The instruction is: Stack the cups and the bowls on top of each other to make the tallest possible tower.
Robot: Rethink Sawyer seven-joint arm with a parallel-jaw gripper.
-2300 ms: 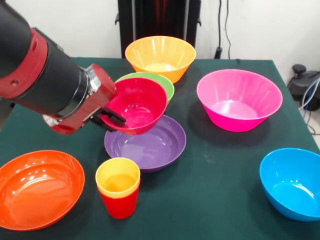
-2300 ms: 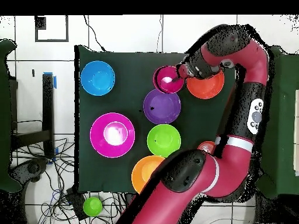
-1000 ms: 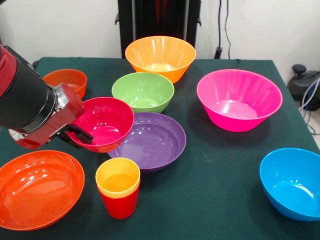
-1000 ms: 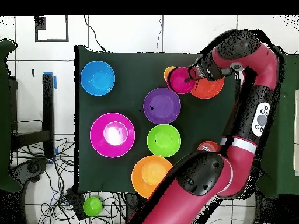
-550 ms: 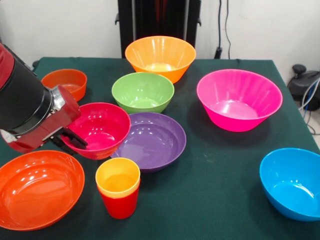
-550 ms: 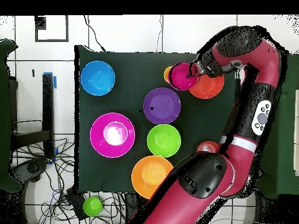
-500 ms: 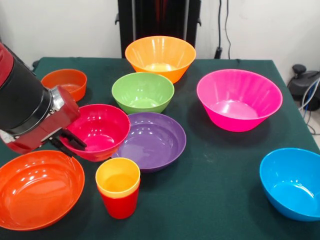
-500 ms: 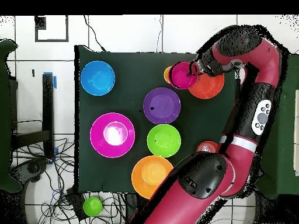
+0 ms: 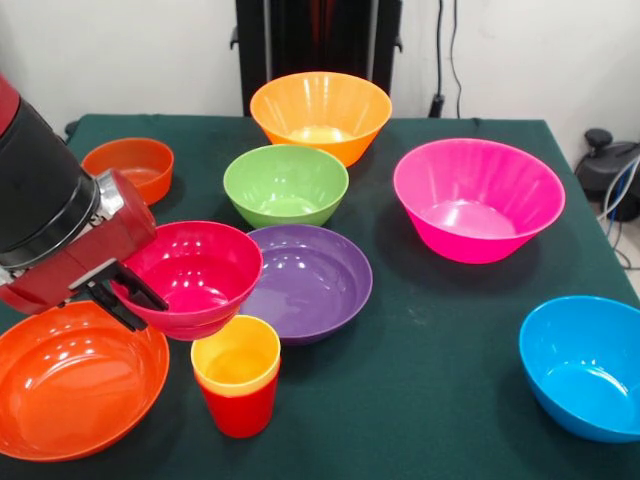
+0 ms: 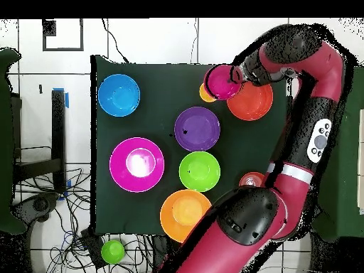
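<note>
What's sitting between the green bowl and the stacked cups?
The purple bowl lies between the green bowl and the stacked cups, clearest in the front view.

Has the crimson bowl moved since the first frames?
Yes. The crimson bowl, held by the claw, has gone from in front of the green bowl down toward the yellow cup.

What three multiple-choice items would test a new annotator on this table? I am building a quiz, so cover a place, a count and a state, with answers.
1. Where is the yellow cup?
A. Nested in the red cup
B. Inside the blue bowl
C. Lying on the purple bowl

2. How many bowls rest on the table, not held?
A. Four
B. Seven
C. Ten

3. What is the gripper doing?
A. Hanging empty
B. Holding the crimson bowl's rim
C. Lifting the green bowl

Answers: 1 A, the yellow cup sits in the red cup. 2 B, seven rest apart. 3 B, the gripper fingers clamp the crimson bowl.
</note>
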